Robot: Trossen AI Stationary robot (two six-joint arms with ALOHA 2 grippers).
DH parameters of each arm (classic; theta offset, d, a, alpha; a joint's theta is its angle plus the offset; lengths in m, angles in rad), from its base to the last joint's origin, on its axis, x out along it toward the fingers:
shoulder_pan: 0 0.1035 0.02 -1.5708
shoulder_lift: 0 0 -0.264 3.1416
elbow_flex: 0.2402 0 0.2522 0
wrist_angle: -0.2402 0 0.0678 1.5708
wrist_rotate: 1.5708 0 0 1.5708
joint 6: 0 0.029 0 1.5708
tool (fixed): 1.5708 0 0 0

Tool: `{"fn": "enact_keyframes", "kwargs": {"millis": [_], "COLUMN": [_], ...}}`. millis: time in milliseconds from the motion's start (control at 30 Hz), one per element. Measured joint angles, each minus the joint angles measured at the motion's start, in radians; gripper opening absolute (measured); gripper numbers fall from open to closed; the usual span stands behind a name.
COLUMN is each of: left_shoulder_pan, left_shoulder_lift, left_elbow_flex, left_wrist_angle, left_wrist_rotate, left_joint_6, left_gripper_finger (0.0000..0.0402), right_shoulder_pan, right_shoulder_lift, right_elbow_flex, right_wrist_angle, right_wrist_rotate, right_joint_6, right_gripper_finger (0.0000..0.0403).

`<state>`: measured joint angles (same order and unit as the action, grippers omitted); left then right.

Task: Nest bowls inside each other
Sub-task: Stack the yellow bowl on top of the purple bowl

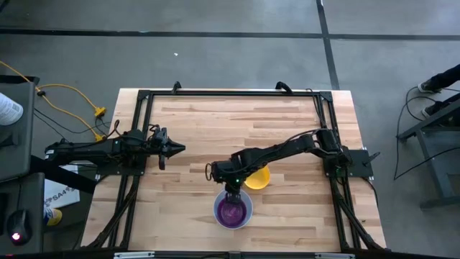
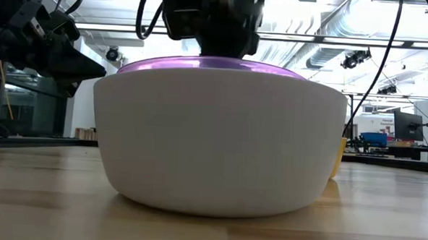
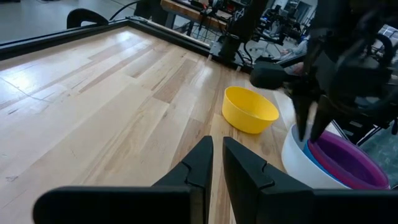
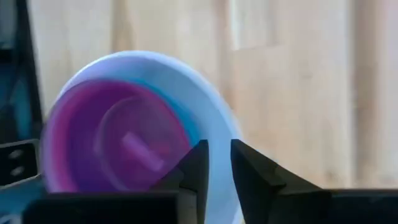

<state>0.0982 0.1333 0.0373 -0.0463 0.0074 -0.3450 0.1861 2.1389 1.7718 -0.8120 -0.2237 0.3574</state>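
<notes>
A large white bowl [image 1: 246, 216] [image 2: 217, 142] stands near the table's front edge. A blue bowl, showing only its rim [image 3: 310, 152] [image 4: 189, 127], sits inside it, and a purple bowl [image 3: 345, 163] [image 4: 115, 140] sits inside the blue one. A yellow bowl [image 1: 260, 178] [image 3: 249, 110] stands upright on the wood just beyond, to the right. My right gripper [image 1: 231, 191] [image 4: 214, 168] points steeply down over the stack's far rim, slightly open, with nothing between its fingers. My left gripper [image 1: 176, 149] [image 3: 217, 163] waits at the left, level, with a narrow gap between its fingers.
A black frame [image 1: 230, 93] runs along the table's edges. Bare wood lies across the far half and between the two arms. In the low view the white bowl fills the foreground, with my left arm [image 2: 44, 40] beyond it.
</notes>
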Motion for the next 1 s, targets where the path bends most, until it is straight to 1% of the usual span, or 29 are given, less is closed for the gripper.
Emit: {"fn": "enact_keyframes", "kwargs": {"millis": [100, 200, 333, 500, 600, 700, 800, 1000], "left_shoulder_pan": [0.0, 0.0, 0.0, 0.0, 0.0, 0.0, 0.0, 0.0], "left_shoulder_lift": [0.0, 0.0, 0.0, 0.0, 0.0, 0.0, 0.0, 0.0], "left_elbow_flex": [0.0, 0.0, 0.0, 0.0, 0.0, 0.0, 0.0, 0.0], "left_wrist_angle": [0.0, 0.0, 0.0, 0.0, 0.0, 0.0, 0.0, 0.0], "left_wrist_rotate": [0.0, 0.0, 0.0, 0.0, 0.0, 0.0, 0.0, 0.0], "left_joint_6": [0.0, 0.0, 0.0, 0.0, 0.0, 0.0, 0.0, 0.0], "left_gripper_finger": [0.0038, 0.0038, 0.0038, 0.0038, 0.0038, 0.0038, 0.0038, 0.0038], "right_shoulder_pan": [-0.023, -0.047, -0.074, -0.082, -0.082, -0.081, -0.074, -0.052], "right_shoulder_lift": [-0.017, -0.035, -0.056, -0.076, -0.093, -0.117, -0.154, -0.257], "right_elbow_flex": [0.0, 0.001, 0.0, -0.001, -0.007, -0.048, -0.114, -0.267], "right_wrist_angle": [-0.015, -0.066, -0.195, -0.329, -0.368, -0.378, -0.38, -0.32], "right_wrist_rotate": [0.061, 0.149, 0.251, 0.327, 0.332, 0.329, 0.33, 0.329], "right_joint_6": [-0.017, -0.016, 0.013, 0.043, 0.059, 0.062, 0.065, 0.062], "right_gripper_finger": [0.0078, 0.0094, 0.0109, 0.0119, 0.0118, 0.0118, 0.0119, 0.0117]}}
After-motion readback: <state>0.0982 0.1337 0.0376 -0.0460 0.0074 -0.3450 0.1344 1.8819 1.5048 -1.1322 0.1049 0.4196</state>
